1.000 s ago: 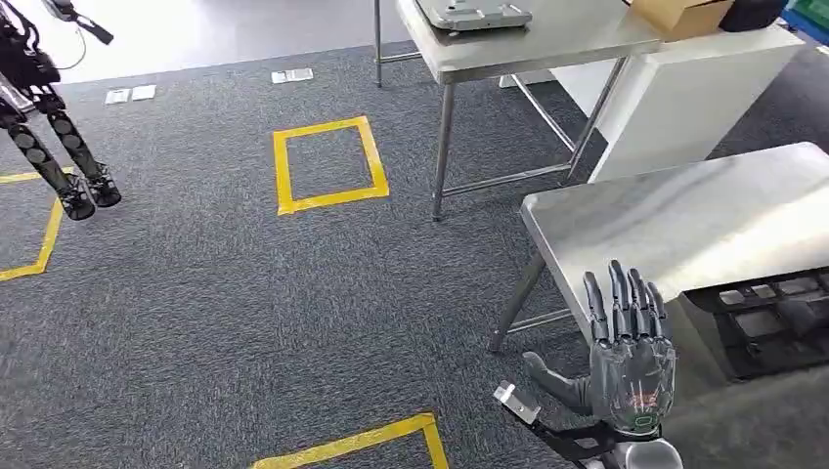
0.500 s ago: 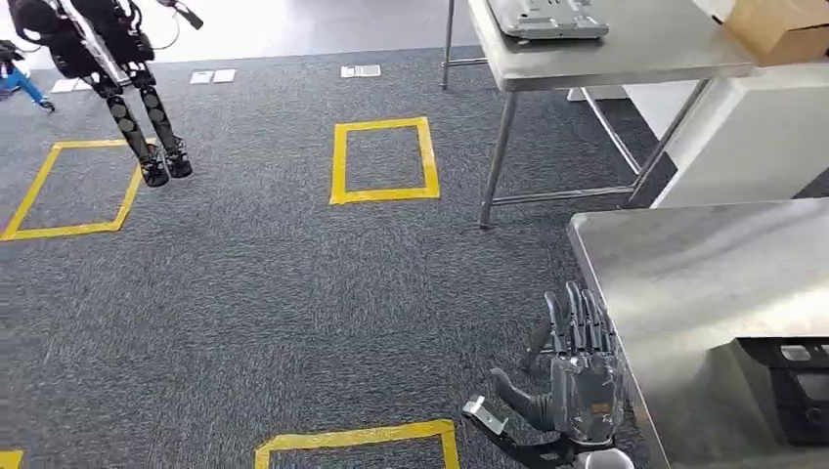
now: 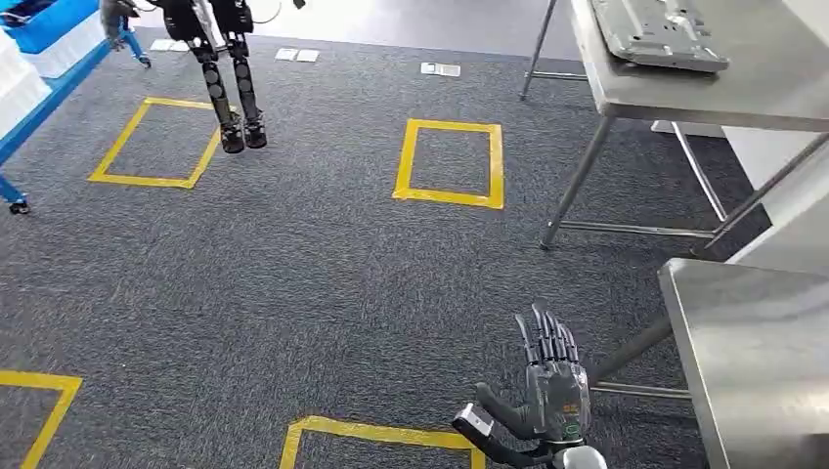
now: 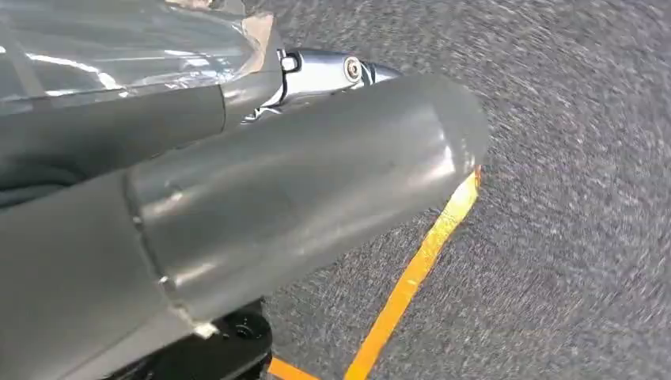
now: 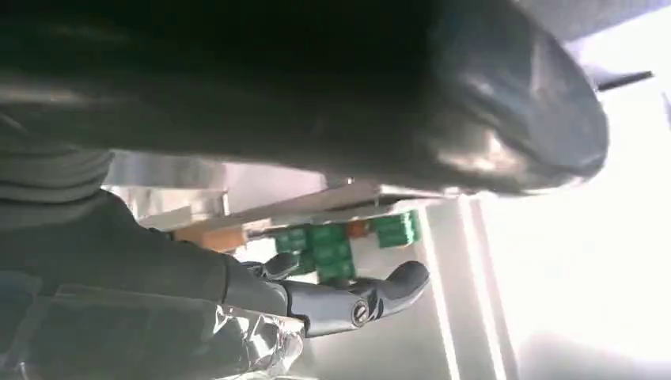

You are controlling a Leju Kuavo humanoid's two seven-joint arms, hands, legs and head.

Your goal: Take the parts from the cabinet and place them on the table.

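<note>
My right hand hangs low over the dark carpet beside the near steel table, its fingers straight and apart with nothing in them. The right wrist view has the same hand stretched out empty, with green blocks blurred beyond it. My left hand appears as a thick grey thumb above the carpet and a strip of yellow tape; nothing lies against it. A blue rack with white bins stands at the far left. A flat grey metal part lies on the far steel table.
Another robot's black legs stand at the back left by a yellow floor square. A second yellow square lies mid-floor, and more tape lies just in front of me. The far table's legs reach the carpet.
The camera has turned left: the whole scene slid right, the near table moved to the right edge with its black tray out of view, and the blue rack came in. My right hand stays open.
</note>
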